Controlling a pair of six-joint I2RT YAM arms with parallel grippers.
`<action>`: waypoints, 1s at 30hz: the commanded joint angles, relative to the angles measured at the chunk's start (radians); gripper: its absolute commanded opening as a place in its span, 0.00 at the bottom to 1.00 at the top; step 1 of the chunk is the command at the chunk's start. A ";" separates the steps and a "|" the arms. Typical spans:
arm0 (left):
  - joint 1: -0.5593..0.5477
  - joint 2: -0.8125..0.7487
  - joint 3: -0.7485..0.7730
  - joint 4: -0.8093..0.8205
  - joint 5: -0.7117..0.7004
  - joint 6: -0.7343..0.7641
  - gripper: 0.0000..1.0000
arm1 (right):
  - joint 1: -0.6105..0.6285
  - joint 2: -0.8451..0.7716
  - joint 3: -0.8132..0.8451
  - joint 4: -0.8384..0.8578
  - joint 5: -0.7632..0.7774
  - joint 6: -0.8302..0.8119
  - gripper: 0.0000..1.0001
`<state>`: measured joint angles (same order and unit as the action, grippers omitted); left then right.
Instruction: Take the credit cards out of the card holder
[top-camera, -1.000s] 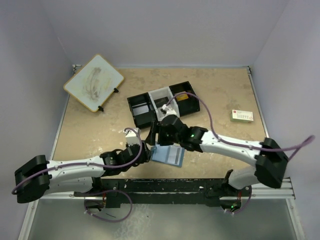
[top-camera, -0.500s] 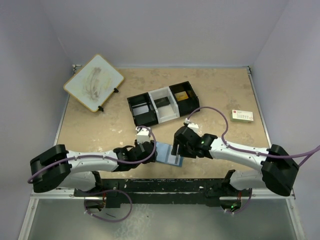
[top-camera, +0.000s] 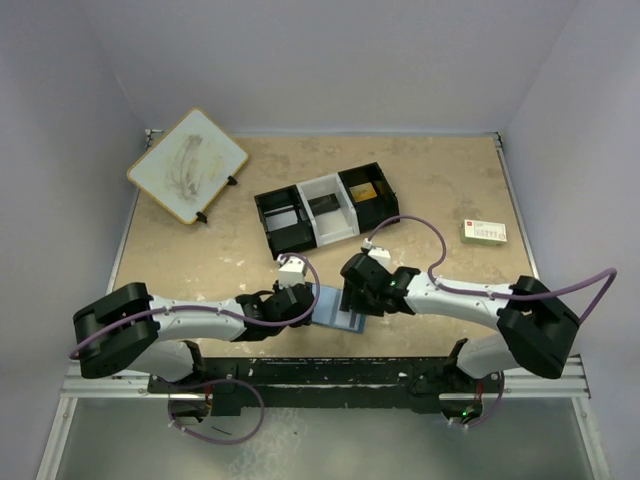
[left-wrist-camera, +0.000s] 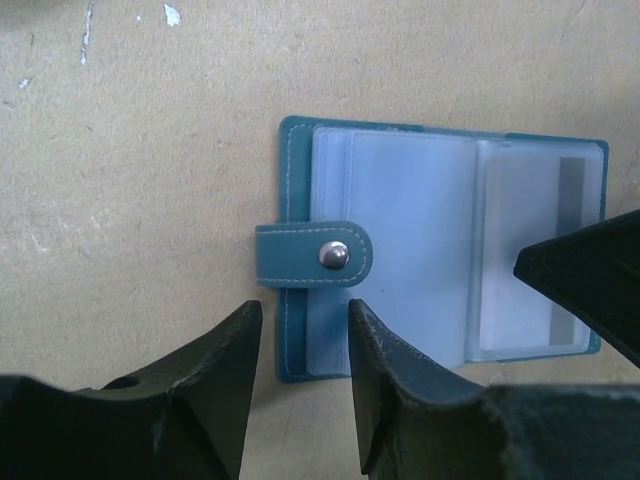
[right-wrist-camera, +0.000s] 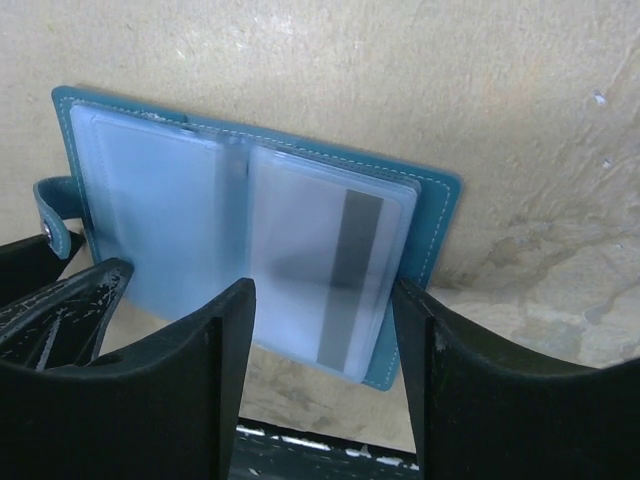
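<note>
- Top view: the opened card holder (top-camera: 338, 310) is seen flat on the table (top-camera: 200, 260), lower centre, flanked by the left gripper (top-camera: 306, 303) and the right gripper (top-camera: 356, 300).
- Left wrist view: the jaws are held parted and empty at the snap tab (left-wrist-camera: 315, 255) edge, centre frame.
- Right wrist view: the jaws are spread over the striped card (right-wrist-camera: 345, 265), nothing grasped.

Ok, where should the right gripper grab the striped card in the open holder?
Take the card by its edge nearest the right gripper, low, from that side. It lies flat in a clear sleeve of the card holder, so only an edge gives purchase; whether the sleeve opens there is unclear. The left gripper, by the snap tab, could pin the other half.
</note>
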<state>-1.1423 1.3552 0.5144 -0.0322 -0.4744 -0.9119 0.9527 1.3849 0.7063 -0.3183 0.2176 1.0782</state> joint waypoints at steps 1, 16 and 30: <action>-0.007 0.015 0.032 0.040 0.004 0.020 0.36 | 0.001 0.015 0.002 0.068 0.006 0.022 0.58; -0.007 0.031 0.025 0.071 0.027 0.018 0.29 | 0.035 0.055 0.139 -0.089 0.113 -0.002 0.53; -0.006 0.042 0.035 0.065 0.020 0.013 0.28 | 0.070 0.135 0.210 -0.140 0.136 -0.008 0.60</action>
<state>-1.1423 1.3880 0.5198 0.0090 -0.4675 -0.8974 1.0149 1.5242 0.8860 -0.4519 0.3397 1.0737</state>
